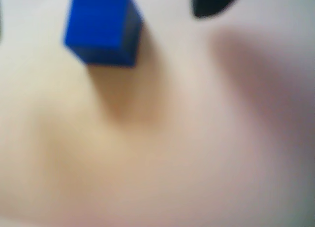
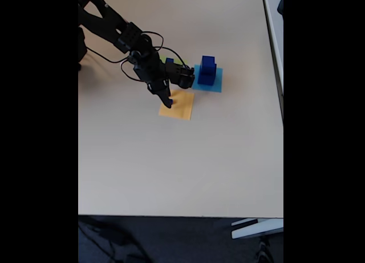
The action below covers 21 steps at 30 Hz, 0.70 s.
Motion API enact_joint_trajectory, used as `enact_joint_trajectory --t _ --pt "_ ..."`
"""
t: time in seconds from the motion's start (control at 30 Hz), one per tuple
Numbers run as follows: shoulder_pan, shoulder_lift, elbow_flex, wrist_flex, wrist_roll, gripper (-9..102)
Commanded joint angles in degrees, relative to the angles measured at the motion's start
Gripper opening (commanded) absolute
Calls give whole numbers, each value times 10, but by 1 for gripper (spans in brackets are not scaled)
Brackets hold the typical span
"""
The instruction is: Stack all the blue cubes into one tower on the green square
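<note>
A tiny blue cube (image 1: pixel 101 27) stands on the orange-yellow paper square (image 2: pixel 181 108); in the fixed view this cube (image 2: pixel 171 102) is at the sheet's left edge. My gripper (image 2: pixel 168 101) is down at it and open. In the wrist view the gripper (image 1: pixel 106 13) has one dark fingertip (image 1: pixel 211 4) to the right of the cube, apart from it. Two bigger blue cubes (image 2: pixel 207 71) are stacked on the cyan square (image 2: pixel 217 83). Another small blue cube (image 2: pixel 169 60) sits on the green square (image 2: pixel 163 58), which my arm mostly hides.
The three paper sheets lie close together at the table's far middle. Black cables (image 2: pixel 151 40) loop off the arm above them. The table's right edge (image 2: pixel 282 103) runs beside the cyan sheet. Bare tabletop (image 2: pixel 182 166) stretches towards the near edge.
</note>
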State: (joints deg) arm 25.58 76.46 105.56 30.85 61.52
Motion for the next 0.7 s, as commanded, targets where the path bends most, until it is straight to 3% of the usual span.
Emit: enact_joint_trajectory --t 0.0,0.67 --pt "0 4 -31 0 -5 22" --pt "0 -2 -37 -1 -1 16"
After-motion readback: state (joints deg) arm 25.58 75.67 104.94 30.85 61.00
